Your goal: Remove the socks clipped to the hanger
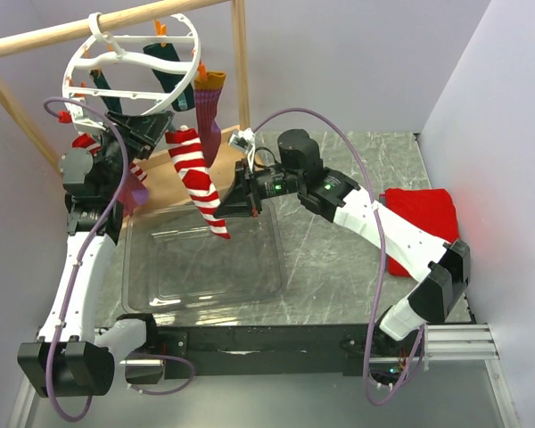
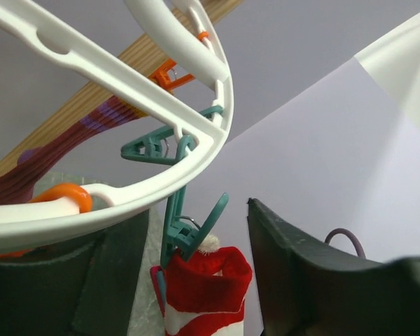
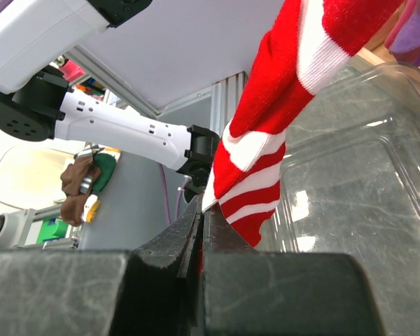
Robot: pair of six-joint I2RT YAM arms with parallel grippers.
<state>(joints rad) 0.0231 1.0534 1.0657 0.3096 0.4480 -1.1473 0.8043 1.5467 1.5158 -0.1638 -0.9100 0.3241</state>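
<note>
My right fingers (image 3: 164, 259) grip the striped sock (image 3: 266, 140) by its toe; left fingers (image 2: 301, 266) wide under hanger (image 1: 129, 67), 11 o'clock; seemingly none freed.

You see the white round hanger (image 1: 125, 56) hanging tilted by its top hook. A red-and-white striped sock (image 1: 199, 178) hangs cuff-up from a teal clip (image 2: 185, 227) on the ring. Just beside it dangles a purple-maroon sock (image 1: 208, 116). Dark teal socks (image 1: 168, 67) hang under the ring's middle.
</note>
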